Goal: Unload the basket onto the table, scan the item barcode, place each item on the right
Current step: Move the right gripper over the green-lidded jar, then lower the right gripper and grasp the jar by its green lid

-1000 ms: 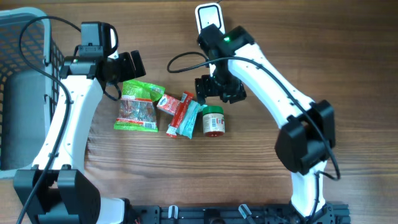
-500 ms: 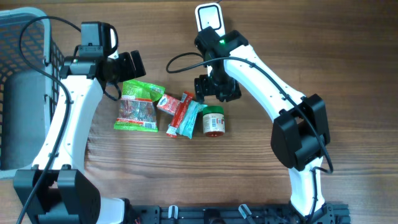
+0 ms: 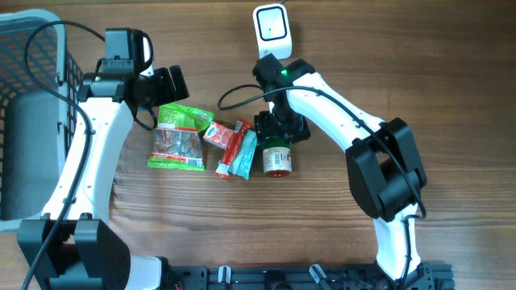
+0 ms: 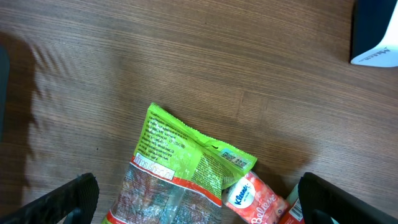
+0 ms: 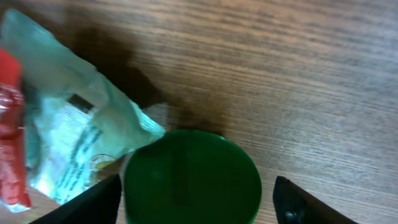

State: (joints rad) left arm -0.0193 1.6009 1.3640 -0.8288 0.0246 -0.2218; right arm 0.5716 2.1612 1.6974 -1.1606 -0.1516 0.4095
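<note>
Over the middle of the table (image 3: 403, 48), the right fingers (image 5: 102, 202) have come down onto the jar (image 3: 276, 159). A second ago they hung above and a little to its far side; now they straddle its green lid (image 5: 193, 174), one finger on each side. They have narrowed on the way, yet they are not clamped: a strip of wood shows between the lid and the finger on the right of the wrist view, so they stand parted and grasp nothing. On the other side the gap is too thin to be sure of; that finger may already be touching.

The jar lies just beside the teal packet (image 3: 244, 153) and the red packets (image 3: 228, 138), with the green bag (image 3: 179, 138) further along the row. The scanner (image 3: 271, 26) stands well apart, at the far edge.

The left fingers (image 4: 71, 199) have not moved. They hover spread wide above the green bag, grasping nothing.

So the pick appears to be at the point of closing. Lifting the jar and turning its label to the scanner are not yet begun.
</note>
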